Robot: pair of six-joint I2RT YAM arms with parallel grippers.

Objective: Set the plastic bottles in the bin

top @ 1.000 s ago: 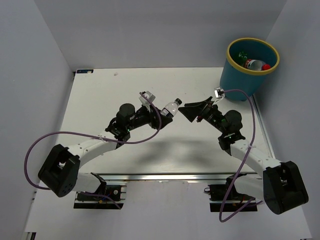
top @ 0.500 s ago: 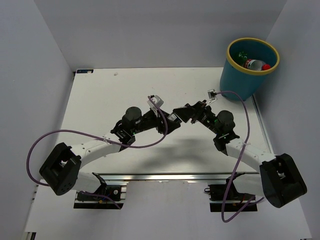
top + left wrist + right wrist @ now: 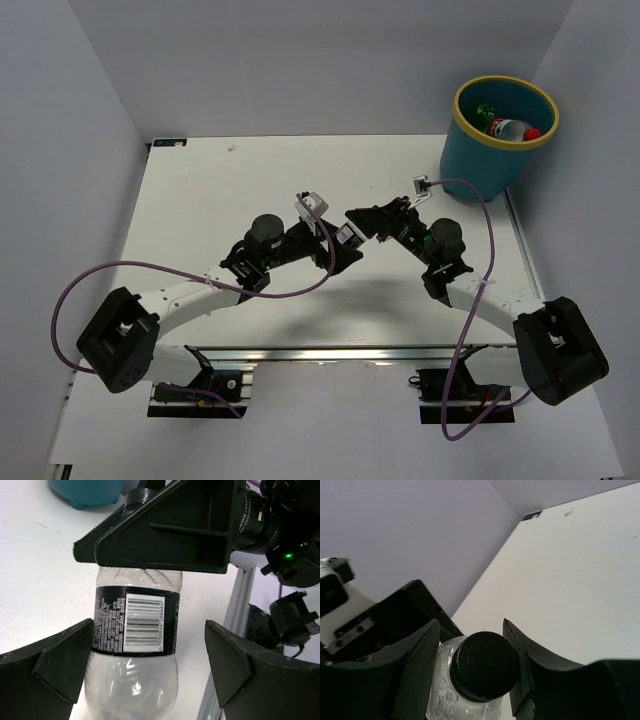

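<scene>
We see a white desk (image 3: 200,190) within pale grey walls (image 3: 300,60). The right pincer (image 3: 470,630) pinches the clear dark-capped plastic bottle (image 3: 135,640) by its neck; the left pincer (image 3: 147,635) stands spread around its body. Beyond the right pincer, the round yellow-rimmed teal bin (image 3: 480,165) holds a red-capped bottle (image 3: 510,128) and a green bottle (image 3: 484,110).

Left pincer (image 3: 150,666) spread, right pincer (image 3: 471,647) clamped

1. My table (image 3: 200,210) was a flat white board set between pale walls.
2. The bin (image 3: 503,125), teal with a yellow rim, stood upright on its far right corner, close to the right edge.
3. A metal rail (image 3: 300,354) ran along the near edge; my left arm (image 3: 180,295) and right arm (image 3: 500,300) rose from there.
4. A small dark tag (image 3: 168,142) sat at the far left corner.
</scene>
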